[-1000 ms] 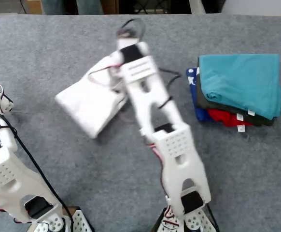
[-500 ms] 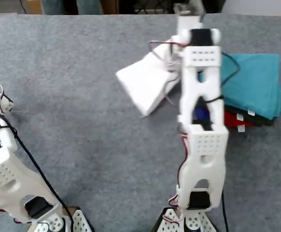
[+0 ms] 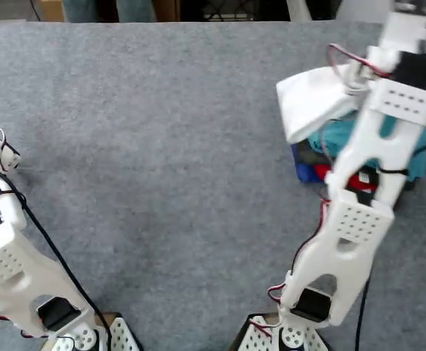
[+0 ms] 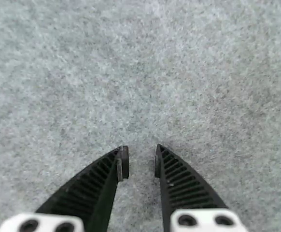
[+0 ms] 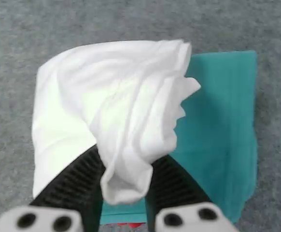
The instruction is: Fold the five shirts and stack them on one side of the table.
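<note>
Fabric of the white shirt (image 5: 106, 96) bunches in the clamped right gripper (image 5: 123, 169), over the teal-topped stack (image 5: 222, 121) at far right; left gripper (image 4: 138, 162), near left, jaws slightly parted.

right pincer (image 5: 126, 166) clamped, arm outstretched; left pincer (image 4: 137, 162) slightly parted.

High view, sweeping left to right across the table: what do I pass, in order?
left arm → bare grey table → white shirt, held in the right gripper → stack of folded shirts, teal on top, partly behind the right arm.
</note>
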